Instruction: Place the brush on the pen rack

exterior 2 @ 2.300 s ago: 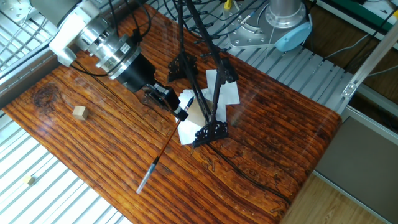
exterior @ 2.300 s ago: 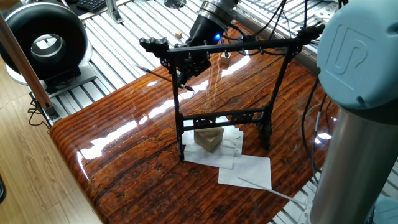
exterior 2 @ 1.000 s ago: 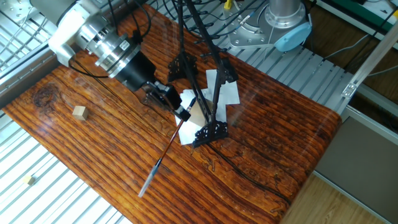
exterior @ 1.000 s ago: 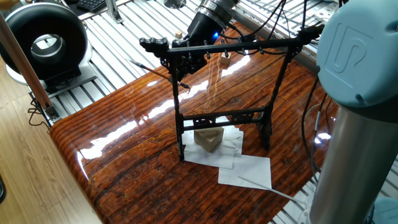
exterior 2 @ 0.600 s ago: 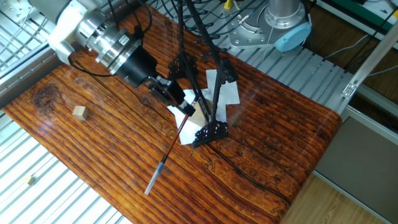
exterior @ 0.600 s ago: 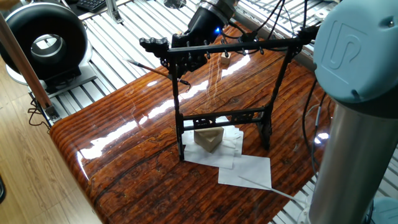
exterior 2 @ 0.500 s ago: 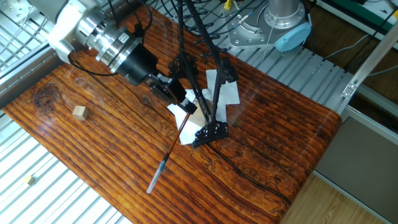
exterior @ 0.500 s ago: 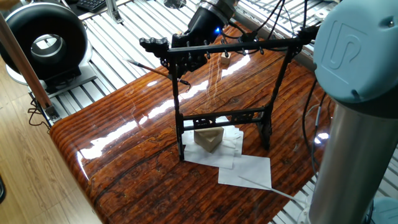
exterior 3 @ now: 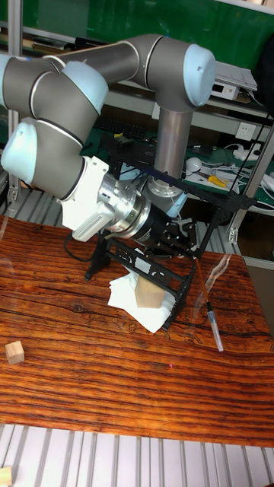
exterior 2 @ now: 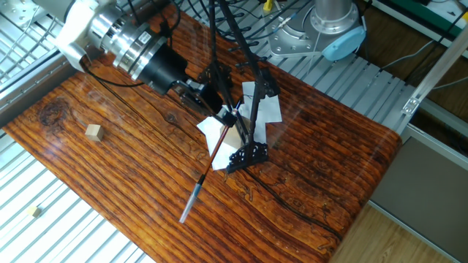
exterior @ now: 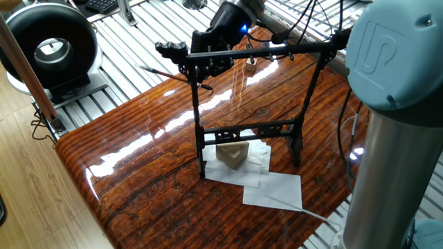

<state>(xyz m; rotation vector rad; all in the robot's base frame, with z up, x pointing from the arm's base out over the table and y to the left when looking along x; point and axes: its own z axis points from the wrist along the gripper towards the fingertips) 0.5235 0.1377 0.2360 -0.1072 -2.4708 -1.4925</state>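
Note:
My gripper is shut on the upper end of the brush, a thin dark shaft with a grey tip that slants down and away from the fingers. The brush hangs above the table beside the pen rack. In one fixed view the gripper sits just behind the left end of the pen rack's top crossbar, and the brush pokes out to the left. In the tall view the brush hangs by the right upright of the pen rack, below the gripper.
White paper sheets and a tan wedge block lie under the rack. A thin pale rod sticks out from the robot arm, in front of the paper. A small wooden cube sits on the table's far side. A black round device stands beyond the table edge.
The gripper has carried the brush up and closer to the left end of the rack's crossbar. The brush's free end has swung along with it.

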